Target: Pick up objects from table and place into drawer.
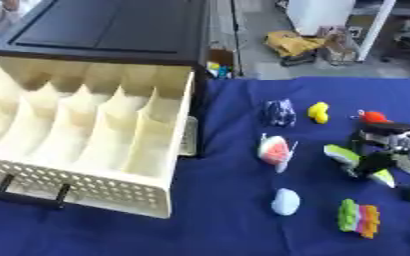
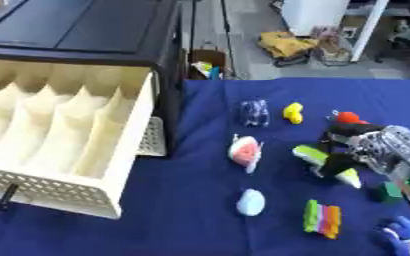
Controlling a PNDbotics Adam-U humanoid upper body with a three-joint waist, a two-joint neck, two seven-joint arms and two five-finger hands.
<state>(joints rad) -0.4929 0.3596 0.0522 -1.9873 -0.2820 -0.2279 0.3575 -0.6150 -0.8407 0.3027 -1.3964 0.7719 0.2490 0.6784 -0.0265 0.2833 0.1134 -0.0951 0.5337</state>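
The cream drawer (image 1: 86,187) stands pulled out at the left, its divided compartments bare. Small toys lie on the blue cloth: a dark blue patterned one (image 1: 278,112), a yellow one (image 1: 319,112), a red one (image 1: 375,117), a pink, white and green one (image 1: 274,149), a pale blue lump (image 1: 285,201) and a green, pink and orange striped block (image 1: 359,218). My right hand (image 2: 379,150) comes in from the right, low over the cloth, fingers curled round a green and white toy (image 2: 309,154). No left hand shows.
The dark cabinet top (image 1: 112,25) sits above the drawer. A green cube (image 2: 390,192) and a blue toy (image 2: 405,237) lie near the right edge. Beyond the table's far edge the floor holds bags and clutter (image 1: 292,44).
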